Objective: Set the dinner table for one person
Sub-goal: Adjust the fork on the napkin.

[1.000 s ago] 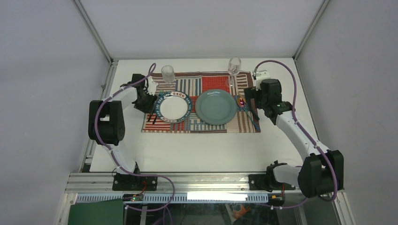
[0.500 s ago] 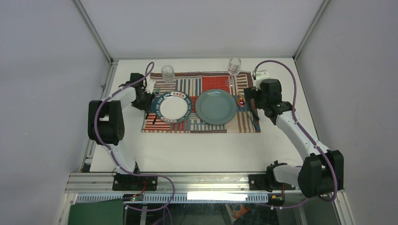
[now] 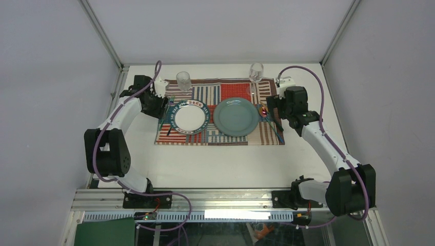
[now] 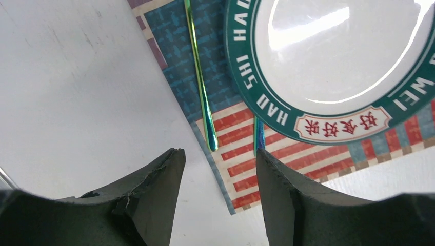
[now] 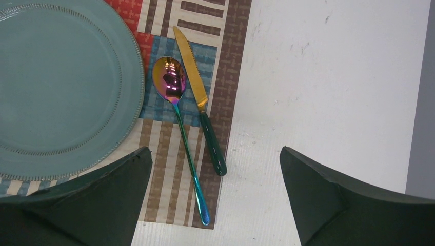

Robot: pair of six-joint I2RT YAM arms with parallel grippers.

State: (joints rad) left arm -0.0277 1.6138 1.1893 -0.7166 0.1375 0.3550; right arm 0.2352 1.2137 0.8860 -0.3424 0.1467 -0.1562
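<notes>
The dinner table (image 3: pixel 215 164) is the white matte top that spans the cell beneath both arms. On it lies a patchwork placemat (image 3: pixel 229 91) with a green-rimmed white plate (image 3: pixel 189 117) and a teal plate (image 3: pixel 236 117) side by side. We note the left gripper (image 4: pixel 218 154) at the mat's left edge, jaws apart and empty, with a slim iridescent handle (image 4: pixel 197 77) lying beside the white plate. The right gripper (image 5: pixel 215 151) is spread wide over the spoon (image 5: pixel 168 79) and knife (image 5: pixel 200 97), gripping nothing.
</notes>
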